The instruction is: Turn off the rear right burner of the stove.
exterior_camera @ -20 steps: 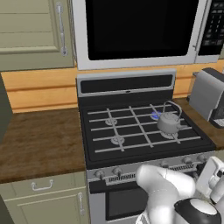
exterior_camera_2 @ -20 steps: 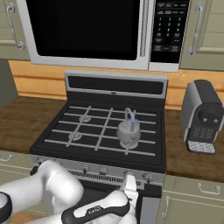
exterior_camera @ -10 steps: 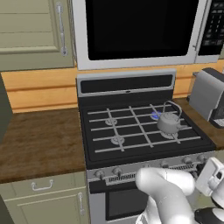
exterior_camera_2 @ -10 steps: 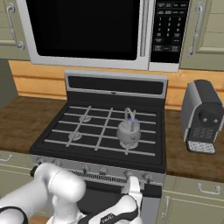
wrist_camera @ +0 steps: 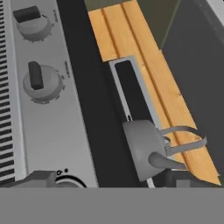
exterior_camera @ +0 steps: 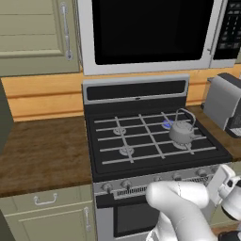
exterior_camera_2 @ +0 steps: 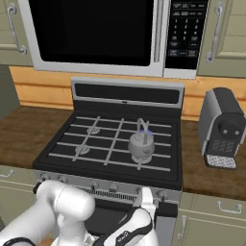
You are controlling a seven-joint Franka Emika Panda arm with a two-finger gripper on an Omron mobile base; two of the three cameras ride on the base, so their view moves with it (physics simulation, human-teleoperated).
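The arm bends low before the stove (exterior_camera: 150, 141), its wide-open, empty pincer (wrist_camera: 111, 180) at the steel front strip, knobs (wrist_camera: 38, 81) at 10 o'clock.

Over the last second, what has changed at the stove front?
The arm has sunk lower and further right along the stove front, bringing the hand close to the knobs. Its jaws stayed wide open, holding nothing. The kettle is unmoved, and the rear right burner still glows blue.
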